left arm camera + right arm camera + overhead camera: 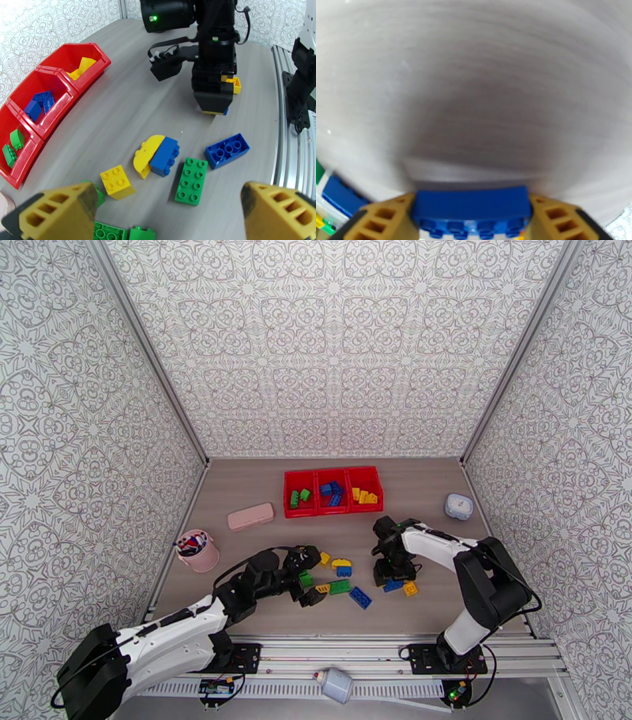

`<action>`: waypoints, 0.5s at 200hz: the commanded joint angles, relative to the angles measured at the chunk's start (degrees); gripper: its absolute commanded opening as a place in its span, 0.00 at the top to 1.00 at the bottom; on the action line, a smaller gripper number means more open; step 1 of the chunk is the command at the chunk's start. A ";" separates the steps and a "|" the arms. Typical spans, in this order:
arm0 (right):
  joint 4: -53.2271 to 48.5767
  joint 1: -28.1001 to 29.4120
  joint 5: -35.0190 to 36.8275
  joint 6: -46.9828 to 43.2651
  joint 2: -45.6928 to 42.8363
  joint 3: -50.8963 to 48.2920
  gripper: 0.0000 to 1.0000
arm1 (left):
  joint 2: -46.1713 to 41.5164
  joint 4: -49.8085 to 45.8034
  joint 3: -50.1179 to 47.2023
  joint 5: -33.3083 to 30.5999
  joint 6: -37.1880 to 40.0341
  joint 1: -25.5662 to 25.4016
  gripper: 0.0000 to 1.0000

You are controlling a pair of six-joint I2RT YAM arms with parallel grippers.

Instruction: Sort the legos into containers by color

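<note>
Right hand (471, 221) clamps a blue lego (470, 203) over the tabletop (474, 98); left hand (168, 211) spread wide over the loose legos (191, 180).

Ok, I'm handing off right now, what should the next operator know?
Left gripper: open, above the loose legos on the table.
Right gripper: shut on a blue lego.
Containers: seen from the top view, green legos in the left bin, blue in the middle, yellow in the right.
Left to do: bin the held blue lego, then the loose green, blue and yellow ones.
</note>
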 commanded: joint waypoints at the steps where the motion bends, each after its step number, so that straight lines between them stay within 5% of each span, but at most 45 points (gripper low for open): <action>1: 2.57 0.29 3.44 1.98 -3.01 0.89 0.34 | -0.91 1.09 0.90 0.23 0.62 0.40 0.01; 55: 13.84 0.97 4.88 3.60 -9.68 2.59 0.35 | -2.14 2.30 0.36 -0.81 0.68 0.42 0.00; 100: 22.33 6.58 12.34 -0.17 -5.22 9.90 0.35 | -3.58 2.21 -0.01 -3.52 -0.70 0.47 0.00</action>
